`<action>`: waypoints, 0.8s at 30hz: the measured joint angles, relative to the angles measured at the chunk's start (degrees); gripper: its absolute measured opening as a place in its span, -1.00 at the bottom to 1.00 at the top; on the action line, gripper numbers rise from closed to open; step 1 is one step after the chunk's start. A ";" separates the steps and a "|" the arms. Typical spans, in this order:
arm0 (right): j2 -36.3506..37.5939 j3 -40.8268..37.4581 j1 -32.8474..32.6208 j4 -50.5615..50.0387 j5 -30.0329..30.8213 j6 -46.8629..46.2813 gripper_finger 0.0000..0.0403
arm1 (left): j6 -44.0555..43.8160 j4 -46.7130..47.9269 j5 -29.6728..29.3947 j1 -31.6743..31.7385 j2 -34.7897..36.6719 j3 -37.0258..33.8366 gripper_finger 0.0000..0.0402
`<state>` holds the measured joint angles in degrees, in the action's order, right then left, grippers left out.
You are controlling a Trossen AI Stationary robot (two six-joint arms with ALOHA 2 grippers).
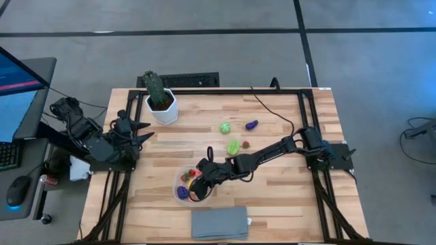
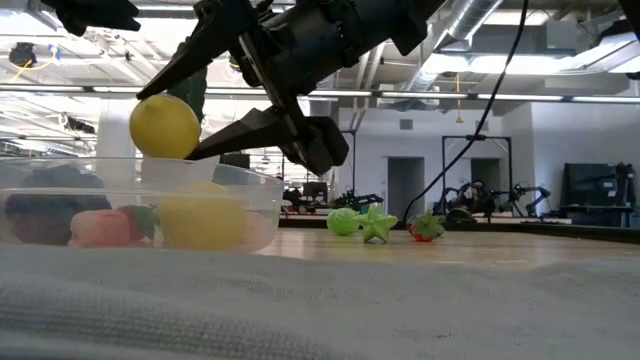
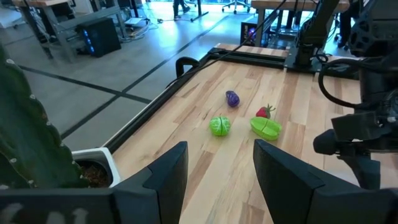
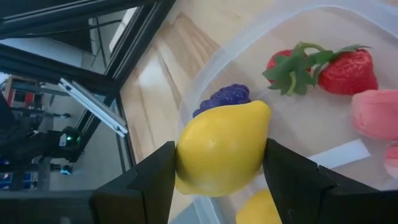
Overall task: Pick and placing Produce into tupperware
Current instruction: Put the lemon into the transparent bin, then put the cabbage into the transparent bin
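Observation:
My right gripper (image 1: pixel 198 178) reaches from the table's right side over the tupperware (image 1: pixel 180 192), a clear low-walled container near the near edge. It is shut on a yellow toy lemon (image 4: pixel 222 148), which hangs above the tupperware's rim (image 2: pixel 240 178). Inside lie a red strawberry (image 4: pixel 339 68), purple grapes (image 4: pixel 222 96), a pink piece (image 4: pixel 376 113) and another yellow piece (image 2: pixel 203 218). More produce lies on the table farther off: a green piece (image 1: pixel 225 127), a purple one (image 1: pixel 251 124) and a second green one (image 1: pixel 233 146). My left gripper (image 3: pixel 221 180) waits open at the table's left edge. My right gripper pinches the yellow lemon across its middle (image 4: pixel 186 155) between its two fingers, one finger (image 4: pixel 149 183) on each side. In the low view only the free ends of the fingers (image 2: pixel 215 145) reach the fruit. The lemon is lifted clear, above the tupperware.
A cactus in a white pot (image 1: pixel 160 102) stands at the far left of the table, next to my left arm. A folded grey cloth (image 1: pixel 219 222) lies at the near edge, just in front of the tupperware. A black cable (image 1: pixel 272 109) crosses the far right boards.

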<state>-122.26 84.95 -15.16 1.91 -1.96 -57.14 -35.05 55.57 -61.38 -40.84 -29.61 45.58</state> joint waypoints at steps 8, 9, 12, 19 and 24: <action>0.00 0.00 0.31 0.28 -1.23 0.21 0.19 | -0.01 0.00 -0.02 0.00 0.00 0.00 -0.14; 0.00 0.00 0.31 0.27 -1.23 0.21 0.19 | -0.01 0.00 -0.03 0.00 0.00 0.00 -0.14; 0.00 0.00 0.31 0.29 -1.23 0.20 0.20 | -0.01 0.00 -0.03 0.00 0.00 0.00 -0.14; 0.01 -0.04 0.31 0.29 -1.25 0.19 0.45 | -0.08 0.00 -0.03 0.00 0.00 0.00 -0.14; 0.02 -0.04 0.31 0.32 -1.23 0.35 0.60 | -0.11 0.00 -0.04 0.00 0.00 0.00 -0.14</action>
<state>-122.23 84.90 -14.85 2.23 -3.18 -56.79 -35.17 55.57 -61.42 -40.84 -29.61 45.58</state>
